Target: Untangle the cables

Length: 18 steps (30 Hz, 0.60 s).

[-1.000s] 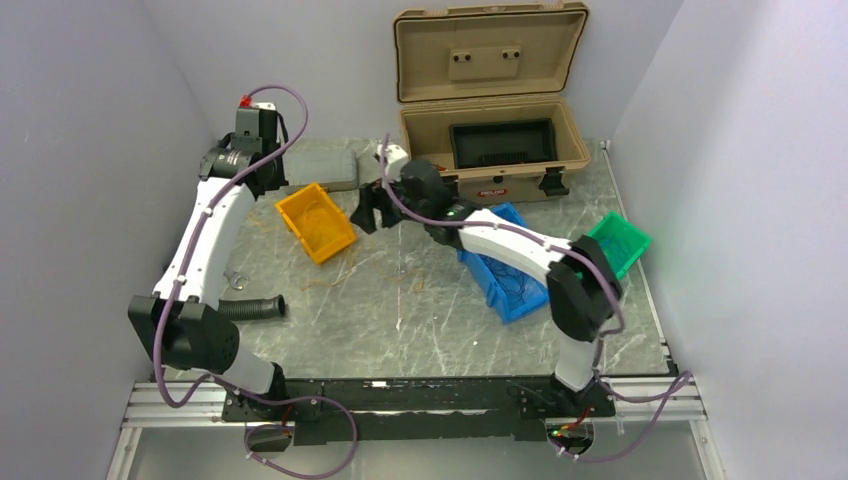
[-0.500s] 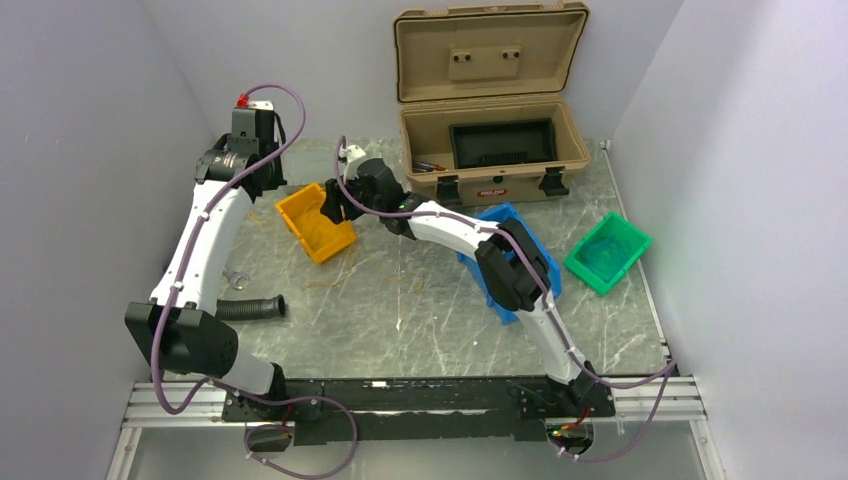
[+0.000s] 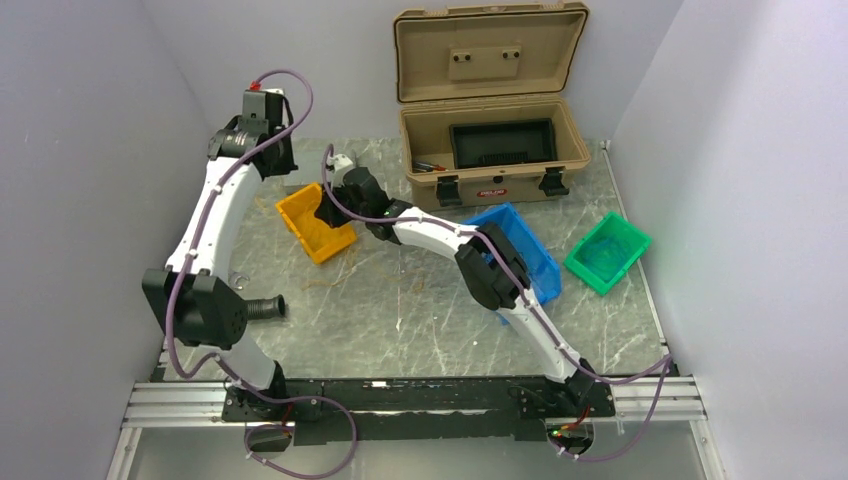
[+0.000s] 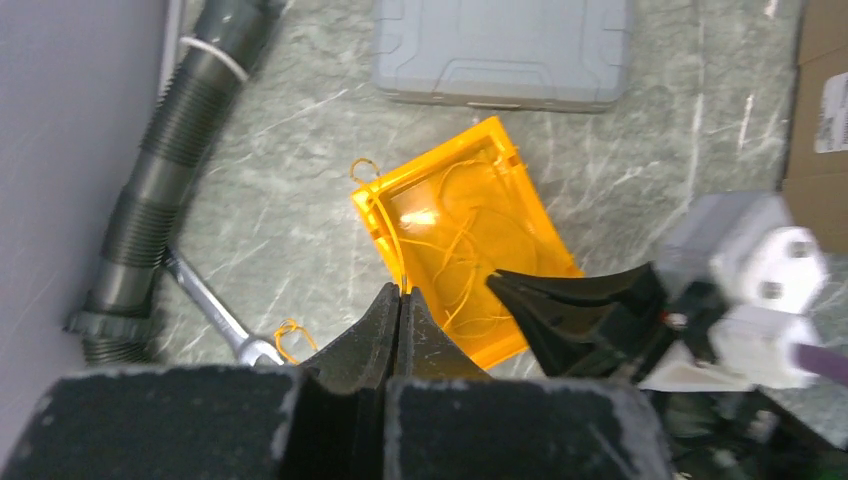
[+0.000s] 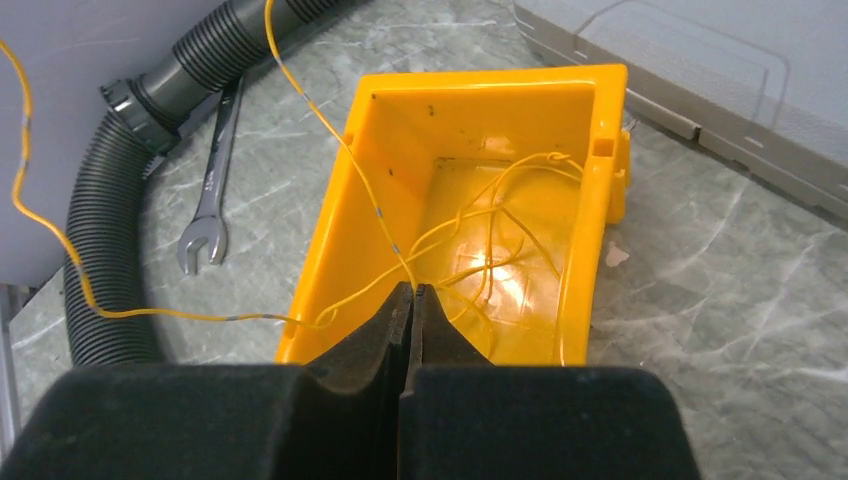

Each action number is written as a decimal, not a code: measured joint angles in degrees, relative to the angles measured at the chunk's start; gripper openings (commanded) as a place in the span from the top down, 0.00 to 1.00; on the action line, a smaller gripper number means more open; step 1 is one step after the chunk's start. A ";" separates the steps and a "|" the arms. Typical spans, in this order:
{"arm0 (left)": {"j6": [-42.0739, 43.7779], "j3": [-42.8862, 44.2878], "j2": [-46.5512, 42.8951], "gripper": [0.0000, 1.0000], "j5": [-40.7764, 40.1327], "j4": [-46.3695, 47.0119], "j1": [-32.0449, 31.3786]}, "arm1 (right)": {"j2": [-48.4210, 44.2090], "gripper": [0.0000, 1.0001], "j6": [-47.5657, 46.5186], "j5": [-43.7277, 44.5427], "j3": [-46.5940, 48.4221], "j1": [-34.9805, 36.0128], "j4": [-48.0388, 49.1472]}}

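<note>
Worktop point(image 3: 420, 320): grey-green marbled slab, walled on three sides.
Left gripper point(image 4: 400, 296): held high over the far-left corner, pointing down. Its fingers are pressed together with a yellow strand pinched at the tips.
Right gripper point(image 5: 412, 292): its arm extends across to the left half of the slab, and the gripper sits low over the right side of the yellow bin. Its fingers are closed tight on a yellow strand.
Cables point(image 5: 490, 255): thin orange-yellow wires in a loose tangle on the floor of the yellow bin. One strand climbs from the right gripper's tips out of the top of the right wrist view. Another trails over the bin's rim toward the left edge.
Yellow loop point(image 4: 288, 335): small, part of a cable hanging in the air.
Yellow bin point(image 5: 470, 120): far-left quarter, open side up.
Hose point(image 4: 170, 150): black and corrugated, along the left edge.
Spanner point(image 5: 205, 215): flat on the slab, between hose and yellow bin.
Grey case point(image 4: 500, 50): closed, at the far edge behind the yellow bin.
Tan case point(image 3: 490, 160): far edge, lid raised.
Blue bin point(image 3: 535, 255): right of centre.
Green bin point(image 3: 605, 250): near the right edge.
</note>
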 measured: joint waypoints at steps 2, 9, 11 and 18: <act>-0.46 1.60 2.16 1.00 1.70 0.24 0.00 | 1.92 1.00 0.74 0.44 1.46 0.04 0.00; -4.20 6.99 14.12 1.00 6.23 0.76 0.00 | 6.32 1.00 3.04 5.03 2.29 0.09 -1.11; -5.03 7.17 17.09 1.00 7.48 1.36 0.04 | 5.99 1.00 4.00 6.75 0.02 0.09 0.15; -5.90 3.96 19.78 1.00 14.58 4.68 1.03 | -2.05 1.00 6.12 10.25 -15.45 0.15 7.32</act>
